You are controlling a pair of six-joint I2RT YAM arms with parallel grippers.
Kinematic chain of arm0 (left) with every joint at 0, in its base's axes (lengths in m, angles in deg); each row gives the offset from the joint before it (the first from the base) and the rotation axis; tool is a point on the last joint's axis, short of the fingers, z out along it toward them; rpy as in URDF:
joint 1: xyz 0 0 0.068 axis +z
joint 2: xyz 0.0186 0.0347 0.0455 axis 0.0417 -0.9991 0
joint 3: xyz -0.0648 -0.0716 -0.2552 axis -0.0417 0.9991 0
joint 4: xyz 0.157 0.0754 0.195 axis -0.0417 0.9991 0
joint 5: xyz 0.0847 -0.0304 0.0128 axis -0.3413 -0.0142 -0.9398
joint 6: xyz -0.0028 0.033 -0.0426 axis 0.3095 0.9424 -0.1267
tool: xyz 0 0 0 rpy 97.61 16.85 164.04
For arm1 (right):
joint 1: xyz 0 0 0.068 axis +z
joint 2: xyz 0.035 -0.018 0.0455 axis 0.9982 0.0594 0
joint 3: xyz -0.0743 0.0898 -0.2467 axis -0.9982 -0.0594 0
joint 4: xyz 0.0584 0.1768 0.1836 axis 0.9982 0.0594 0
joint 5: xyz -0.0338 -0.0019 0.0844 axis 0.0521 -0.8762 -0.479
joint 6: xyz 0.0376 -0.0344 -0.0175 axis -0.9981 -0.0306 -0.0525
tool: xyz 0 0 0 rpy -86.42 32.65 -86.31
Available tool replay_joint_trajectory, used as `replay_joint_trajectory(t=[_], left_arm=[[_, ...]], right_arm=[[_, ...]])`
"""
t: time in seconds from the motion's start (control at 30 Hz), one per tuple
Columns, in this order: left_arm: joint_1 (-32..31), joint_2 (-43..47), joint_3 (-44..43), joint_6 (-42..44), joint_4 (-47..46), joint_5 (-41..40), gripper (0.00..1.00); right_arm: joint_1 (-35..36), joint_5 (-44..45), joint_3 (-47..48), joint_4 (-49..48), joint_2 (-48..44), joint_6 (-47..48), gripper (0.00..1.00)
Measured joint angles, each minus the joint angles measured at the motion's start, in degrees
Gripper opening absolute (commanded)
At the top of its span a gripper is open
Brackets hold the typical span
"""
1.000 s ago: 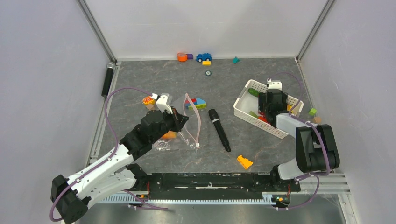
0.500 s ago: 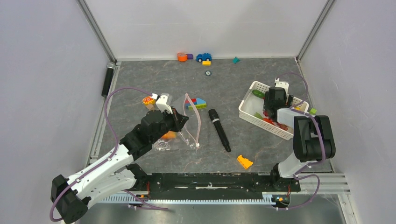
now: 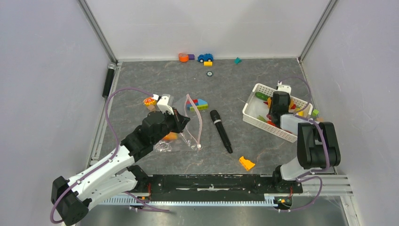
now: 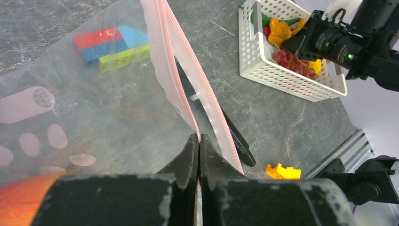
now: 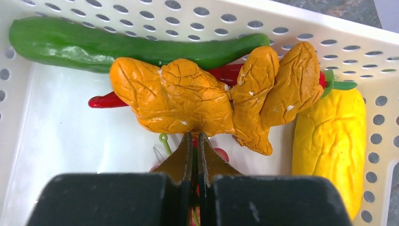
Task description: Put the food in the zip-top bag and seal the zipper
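Note:
The clear zip-top bag [image 3: 190, 129] with pale pink dots lies on the table left of centre, and an orange food piece [image 3: 170, 136] sits inside it. My left gripper [image 4: 198, 139] is shut on the bag's edge by the pink zipper [image 4: 174, 89], holding the mouth up. In the white lattice basket [image 3: 249, 103] at the right, my right gripper [image 5: 195, 136] is shut on the stem of a red grape bunch [image 5: 219, 154]. Just ahead of it lie an orange knobbly piece [image 5: 197, 99], a green vegetable [image 5: 117, 44], a red chili [image 5: 106, 100] and a yellow piece [image 5: 331, 141].
A black microphone [image 3: 220, 131] lies right of the bag, with an orange wedge block [image 3: 246, 163] nearer the front. Coloured bricks [image 3: 197, 104] lie behind the bag. Small toys [image 3: 195, 57] sit along the back wall. A second black microphone [image 3: 108, 80] lies at the left edge.
My right gripper has gone from open to shut inside the basket. The basket and that gripper have shifted slightly to the right. The left arm and the bag have not moved.

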Motion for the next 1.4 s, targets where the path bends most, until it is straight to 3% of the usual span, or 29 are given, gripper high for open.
replay_joint_trajectory(t=[0.47,0.7,1.13,1.4], left_arm=[[0.0,0.0,0.0,0.0,0.0,-0.2,0.02],[0.0,-0.6,0.0,0.0,0.0,-0.2,0.02],[0.0,-0.5,0.0,0.0,0.0,-0.1,0.02],[0.0,-0.2,0.0,0.0,0.0,0.3,0.02]], right_arm=[[0.0,-5.5,-13.9,-7.9,-22.1,0.0,0.0],[0.0,-7.3,-16.2,-10.1,-29.7,-0.2,0.0],[0.0,-11.1,-12.2,-9.9,-36.7,-0.4,0.0],[0.0,-24.5,-4.0,-9.8,-39.2,-2.2,0.0]])
